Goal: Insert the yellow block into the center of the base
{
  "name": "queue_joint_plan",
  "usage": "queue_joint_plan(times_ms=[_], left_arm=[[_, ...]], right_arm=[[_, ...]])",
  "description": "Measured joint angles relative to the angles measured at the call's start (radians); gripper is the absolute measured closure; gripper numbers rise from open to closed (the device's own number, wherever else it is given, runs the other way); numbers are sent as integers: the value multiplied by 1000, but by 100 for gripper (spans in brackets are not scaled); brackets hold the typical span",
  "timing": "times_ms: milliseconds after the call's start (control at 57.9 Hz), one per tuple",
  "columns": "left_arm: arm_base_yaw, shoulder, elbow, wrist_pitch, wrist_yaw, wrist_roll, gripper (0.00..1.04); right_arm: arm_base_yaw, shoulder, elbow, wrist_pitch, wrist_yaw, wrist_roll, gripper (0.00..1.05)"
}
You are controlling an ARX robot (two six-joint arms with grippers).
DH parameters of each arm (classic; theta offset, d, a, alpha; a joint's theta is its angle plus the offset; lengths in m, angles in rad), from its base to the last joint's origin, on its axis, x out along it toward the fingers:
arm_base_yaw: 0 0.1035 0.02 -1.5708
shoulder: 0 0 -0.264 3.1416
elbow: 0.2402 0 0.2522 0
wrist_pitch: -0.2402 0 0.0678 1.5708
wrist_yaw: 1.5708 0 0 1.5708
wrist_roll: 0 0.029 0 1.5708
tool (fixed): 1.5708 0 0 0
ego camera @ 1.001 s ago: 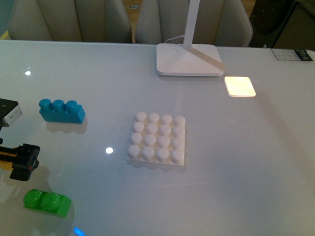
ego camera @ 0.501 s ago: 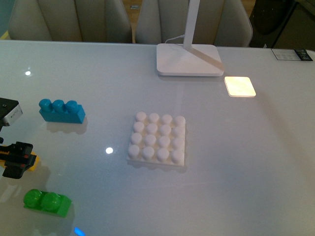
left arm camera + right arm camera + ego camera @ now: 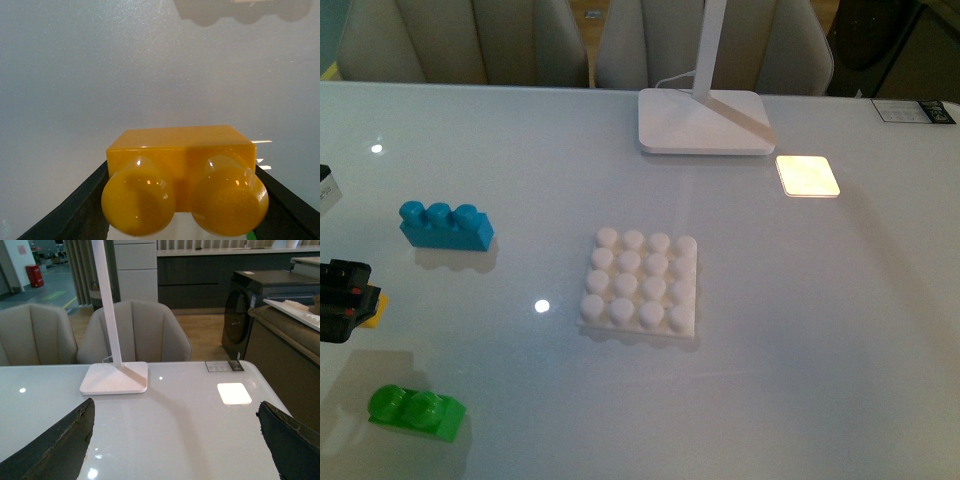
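Note:
The yellow block (image 3: 182,175) fills the lower half of the left wrist view, its two round studs facing the camera, clamped between the black fingers (image 3: 75,210). In the front view my left gripper (image 3: 345,300) sits at the far left edge, lifted off the table, with a sliver of the yellow block (image 3: 375,305) showing. The white studded base (image 3: 640,282) lies flat at the table's middle, well to the right of that gripper. My right gripper (image 3: 175,440) stands open above bare table; it does not show in the front view.
A blue three-stud brick (image 3: 445,226) lies left of the base. A green two-stud brick (image 3: 415,412) sits at the front left. The white lamp foot (image 3: 703,121) and a glowing square tile (image 3: 808,176) are at the back. Chairs stand behind the table.
My left gripper has risen and drifted left toward the frame edge with the yellow block in it. The bricks and the base have not moved.

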Motion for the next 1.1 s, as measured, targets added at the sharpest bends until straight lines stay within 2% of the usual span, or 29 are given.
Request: queue_joint_plan(times_ms=[259,725,1105], left_arm=[[-135,-139,4,-121,-35,-95,40],[-476,-145,211,-298,-159,-301,40],[-641,14,427,-416,-211,-465,40]], right_arm=[[0,0,0,0,0,0,9],[0,0,0,0,0,0,9],[0,0,0,0,0,0,9]])
